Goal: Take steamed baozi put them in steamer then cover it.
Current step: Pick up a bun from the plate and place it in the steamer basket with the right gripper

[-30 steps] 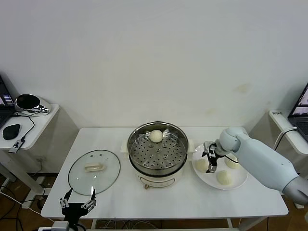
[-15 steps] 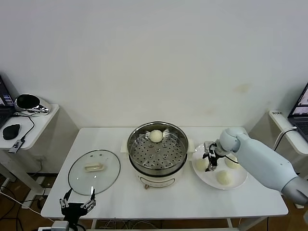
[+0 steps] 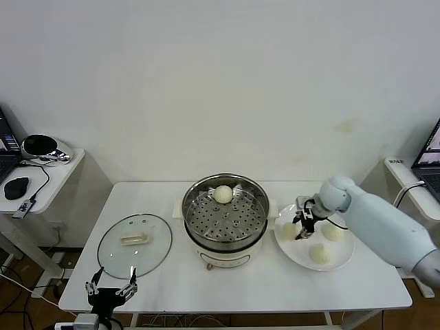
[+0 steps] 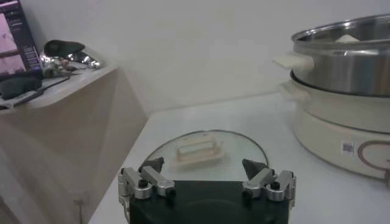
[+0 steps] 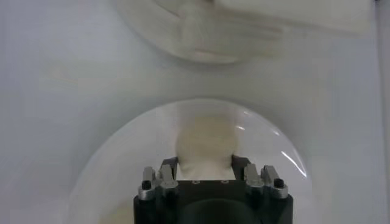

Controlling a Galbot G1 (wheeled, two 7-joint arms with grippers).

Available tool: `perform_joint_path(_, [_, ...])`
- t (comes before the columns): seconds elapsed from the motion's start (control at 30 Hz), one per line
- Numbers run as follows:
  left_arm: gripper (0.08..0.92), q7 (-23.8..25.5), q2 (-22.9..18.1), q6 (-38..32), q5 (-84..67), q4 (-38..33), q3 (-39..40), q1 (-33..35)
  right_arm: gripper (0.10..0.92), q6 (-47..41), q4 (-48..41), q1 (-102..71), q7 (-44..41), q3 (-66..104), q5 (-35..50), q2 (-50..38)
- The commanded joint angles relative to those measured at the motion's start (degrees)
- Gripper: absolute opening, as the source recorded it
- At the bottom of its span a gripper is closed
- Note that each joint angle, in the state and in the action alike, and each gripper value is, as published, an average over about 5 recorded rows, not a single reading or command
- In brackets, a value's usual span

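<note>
The steamer (image 3: 223, 218) stands mid-table with one baozi (image 3: 223, 194) on the far side of its perforated tray. Three more baozi are over the white plate (image 3: 301, 256) to its right. My right gripper (image 3: 301, 229) is shut on the leftmost one (image 3: 288, 232), low over the plate. In the right wrist view the fingers (image 5: 241, 163) press both sides of that baozi (image 5: 206, 139). The other two (image 3: 333, 232) (image 3: 320, 254) lie loose. The glass cover (image 3: 134, 242) lies flat left of the steamer. My left gripper (image 3: 110, 289) is open and empty at the table's front edge, just before the cover (image 4: 204, 152).
A side table (image 3: 41, 180) with a mouse and a shiny bowl stands at the far left. A laptop on a shelf (image 3: 430, 165) is at the far right. The steamer wall (image 4: 341, 61) rises beside the left arm. The wall is close behind the table.
My right gripper has shifted slightly up and to the right over the plate, with the leftmost baozi between its fingers. The left arm has not moved.
</note>
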Motion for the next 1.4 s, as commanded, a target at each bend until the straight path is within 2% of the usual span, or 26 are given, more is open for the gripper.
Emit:
perform_joint_path(0.03, [0.823,-0.2,-0.2,0.0,-0.1,-0.4,0.3,-0.7,0.568,-2.8,8.9,19.5,-4.6,-12.1,9.8,-8.1])
perform_joint_path(0.3, [0.823,-0.9,-0.2,1.1,0.0,-2.2,0.1,-0.8,0.568,-7.2,8.5,34.2,-9.7,-20.4,18.3,-3.1])
perform_joint_path(0.7, [0.823,-2.4,-0.6,2.7,-0.2,-3.4,-0.9,-1.8,0.568,-13.4,-0.6,36.1,-10.5,-25.2,27.2,15.3])
perform_joint_path(0.97, [0.823,-2.3,-0.9,3.0,-0.3,-6.0,-0.3,-1.7,0.568,-14.5,-8.6,32.7,-10.3,-26.0,27.0,28.6])
perform_joint_path(1.4, [0.823,-3.0,-0.6,3.8,-1.9,-6.2,-0.3,-2.0,0.568,-13.2,-23.0,26.7,-10.0,-26.3,21.3,43.8])
